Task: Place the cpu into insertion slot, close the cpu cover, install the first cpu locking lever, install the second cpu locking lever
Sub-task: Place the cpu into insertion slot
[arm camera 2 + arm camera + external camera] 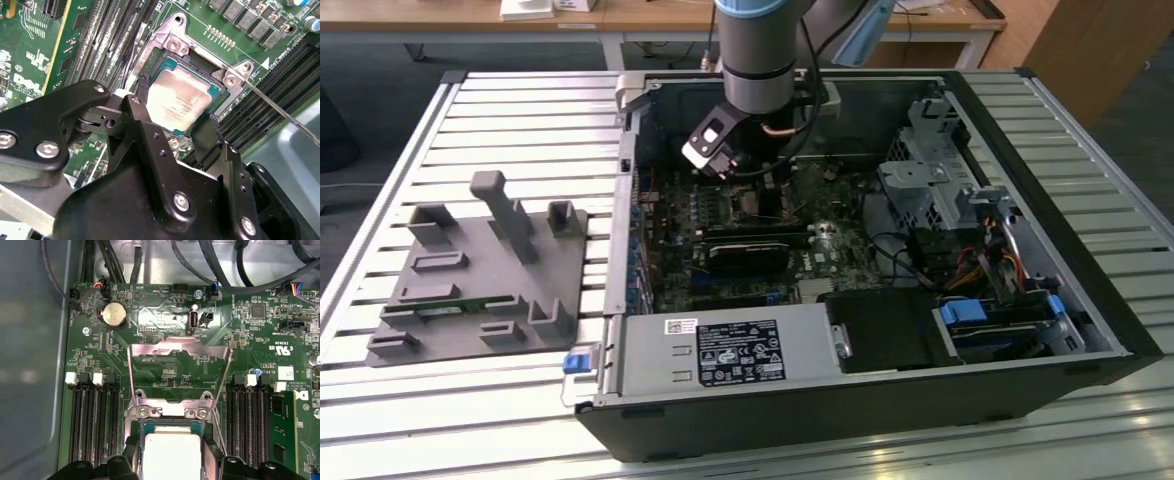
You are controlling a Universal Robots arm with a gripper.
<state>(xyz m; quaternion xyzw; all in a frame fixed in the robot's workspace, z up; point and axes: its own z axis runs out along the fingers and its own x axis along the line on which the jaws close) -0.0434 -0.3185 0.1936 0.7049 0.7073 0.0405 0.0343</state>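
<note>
The cpu [182, 100], a pale silver square on a green board, lies level in the insertion slot [196, 56] on the motherboard. My gripper [177, 107] is down at the socket, its black fingers [212, 127] open on either side of the chip. In the first wrist view the cpu [172, 452] sits between the fingertips of the gripper [172, 460]. The cpu cover [180, 346], a silver frame with a square window, is swung back off the socket. A thin locking lever [280, 112] sticks out free beside the socket. The arm [758, 60] reaches down into the open computer case.
Long black memory slots [92, 425] flank the socket on both sides. A coin cell [113, 315] and cables [115, 260] lie beyond the cover. In the exterior view a graphics card [754, 250], drive cage [927, 180] and power supply [720, 352] crowd the case; a grey fixture [480, 270] stands outside.
</note>
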